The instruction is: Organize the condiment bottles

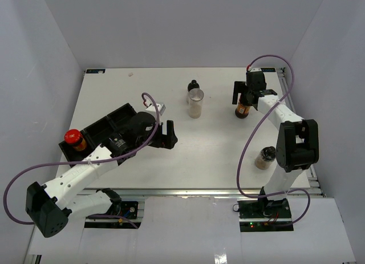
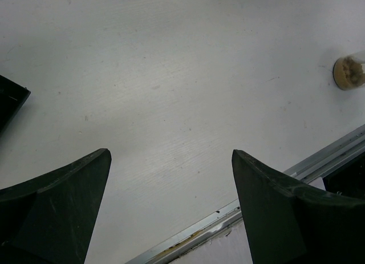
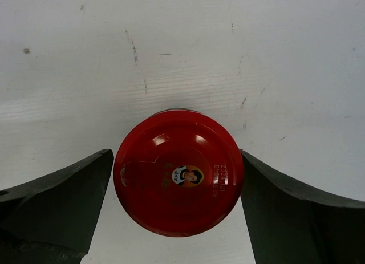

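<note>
A red-capped condiment bottle (image 3: pixel 178 173) stands on the table at the far right. My right gripper (image 3: pixel 177 155) is open over it with one finger on each side of the cap; the jar body below is hidden. In the top view this jar (image 1: pixel 243 109) shows dark brown contents under the right gripper (image 1: pixel 246 96). Another red-capped jar (image 1: pixel 73 137) sits in the black tray (image 1: pixel 114 118) at the left. A black-capped bottle (image 1: pixel 193 86) and a clear pale jar (image 1: pixel 195 102) stand at the back centre. A tan-filled jar (image 1: pixel 264 157) stands by the right arm. My left gripper (image 1: pixel 169 135) is open and empty above bare table.
The left wrist view shows the tray corner (image 2: pixel 10 98) at the left, the tan-filled jar (image 2: pixel 349 71) at the far right, and the table's metal front rail (image 2: pixel 239 210) just beyond my left gripper (image 2: pixel 171 161). White walls enclose the table.
</note>
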Available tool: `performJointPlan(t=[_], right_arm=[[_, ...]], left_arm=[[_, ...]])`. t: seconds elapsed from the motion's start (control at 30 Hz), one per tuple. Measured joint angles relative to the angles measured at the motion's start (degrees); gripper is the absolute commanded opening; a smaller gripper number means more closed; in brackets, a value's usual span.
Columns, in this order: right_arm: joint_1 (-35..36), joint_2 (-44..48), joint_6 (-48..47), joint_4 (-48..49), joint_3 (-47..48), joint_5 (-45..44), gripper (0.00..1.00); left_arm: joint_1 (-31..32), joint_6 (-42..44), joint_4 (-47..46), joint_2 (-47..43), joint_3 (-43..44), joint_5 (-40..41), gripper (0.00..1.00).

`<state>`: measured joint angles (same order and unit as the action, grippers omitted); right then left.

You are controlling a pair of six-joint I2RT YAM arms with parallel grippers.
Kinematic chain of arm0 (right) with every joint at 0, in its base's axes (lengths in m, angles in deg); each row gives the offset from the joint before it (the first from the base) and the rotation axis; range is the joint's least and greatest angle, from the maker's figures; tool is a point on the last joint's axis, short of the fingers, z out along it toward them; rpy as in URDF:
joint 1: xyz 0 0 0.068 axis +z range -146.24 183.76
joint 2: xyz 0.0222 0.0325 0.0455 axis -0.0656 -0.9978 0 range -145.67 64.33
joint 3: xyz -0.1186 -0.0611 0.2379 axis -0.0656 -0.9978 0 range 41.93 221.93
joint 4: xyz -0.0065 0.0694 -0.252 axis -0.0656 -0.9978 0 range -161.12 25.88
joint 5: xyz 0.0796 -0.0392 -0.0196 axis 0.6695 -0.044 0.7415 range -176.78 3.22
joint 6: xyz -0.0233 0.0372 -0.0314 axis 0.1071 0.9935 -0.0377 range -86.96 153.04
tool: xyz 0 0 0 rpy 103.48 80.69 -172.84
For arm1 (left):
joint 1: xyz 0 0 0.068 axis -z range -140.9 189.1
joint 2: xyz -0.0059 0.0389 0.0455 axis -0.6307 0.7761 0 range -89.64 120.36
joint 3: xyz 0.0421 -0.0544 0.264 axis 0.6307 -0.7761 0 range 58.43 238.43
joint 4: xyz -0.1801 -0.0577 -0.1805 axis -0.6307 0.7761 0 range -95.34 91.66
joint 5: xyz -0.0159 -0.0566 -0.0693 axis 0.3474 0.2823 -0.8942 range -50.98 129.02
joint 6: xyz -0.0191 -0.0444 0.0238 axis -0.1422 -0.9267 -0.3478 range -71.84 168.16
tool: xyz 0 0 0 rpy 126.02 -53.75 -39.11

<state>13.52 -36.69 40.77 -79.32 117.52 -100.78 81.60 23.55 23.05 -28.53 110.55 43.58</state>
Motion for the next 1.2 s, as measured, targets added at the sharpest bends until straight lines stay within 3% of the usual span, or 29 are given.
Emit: performJointPlan(t=[0.1, 0.57, 0.77, 0.87, 1.0, 1.2], right_arm=[[0.0, 0.0, -0.6, 0.6, 0.0, -0.1, 0.90], [0.0, -0.3, -2.3, 3.2, -0.1, 0.3, 0.20], [1.5, 3.5, -2.3, 1.0, -3.5, -0.9, 0.10], [4.1, 8.2, -2.6, -1.8, -7.5, -1.3, 0.08], [9.8, 15.7, -2.3, -5.0, -13.5, 1.3, 0.08], [16.8, 27.5, -0.7, -7.1, -20.3, 6.5, 0.08]], left_arm=[[0.0, -0.3, 0.5, 0.6, 0.1, 0.6, 0.98], [0.0, -2.0, 2.7, 0.1, 3.2, 2.8, 0.98], [0.0, -3.0, 4.7, 0.3, 8.6, 3.4, 0.98], [-1.3, -3.4, 9.5, 3.6, 16.6, 4.4, 0.98], [-5.9, -3.9, 11.8, 7.3, 24.4, 4.6, 0.98], [-15.7, -3.9, 17.7, 6.9, 26.3, 3.4, 0.98]])
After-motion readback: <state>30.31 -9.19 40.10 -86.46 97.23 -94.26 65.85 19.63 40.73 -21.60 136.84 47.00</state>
